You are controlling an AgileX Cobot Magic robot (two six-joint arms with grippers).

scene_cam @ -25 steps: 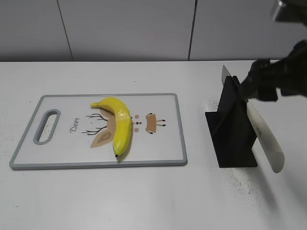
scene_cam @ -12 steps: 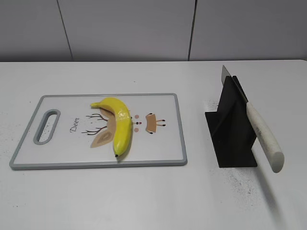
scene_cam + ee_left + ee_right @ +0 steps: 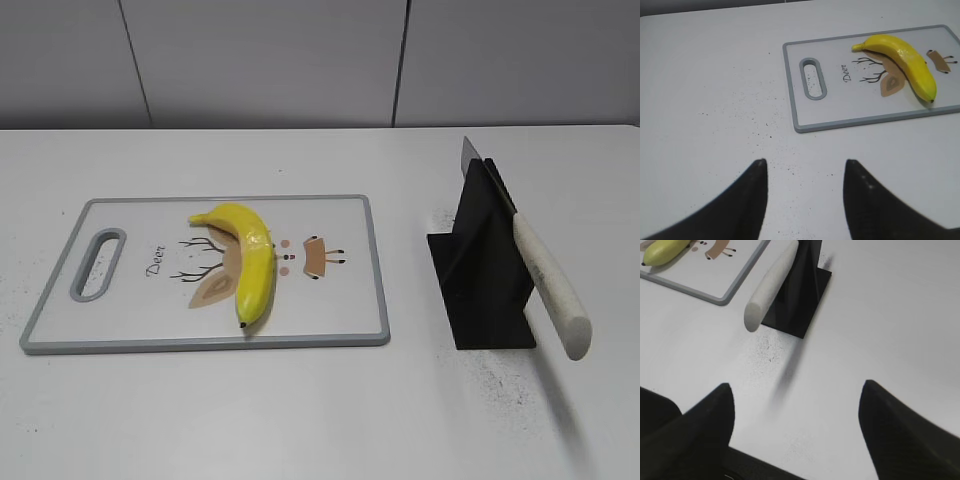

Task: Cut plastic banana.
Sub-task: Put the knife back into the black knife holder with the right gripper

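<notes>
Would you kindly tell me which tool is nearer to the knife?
Right. The right tool hovers open just behind the knife handle; the left tool sits beyond the cutting board's far end.

Banana showing glossy yellow plastic; cutting board looking smooth; knife stand appearing matt black.

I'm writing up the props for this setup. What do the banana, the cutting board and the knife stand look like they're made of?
Banana: glossy yellow plastic, by the sharp highlights on its skin. Cutting board: apparently smooth white plastic with a grey rim and a printed deer design. Knife stand: matte black, thin flat panels, plastic or sheet metal; the look leaves it open.
</notes>
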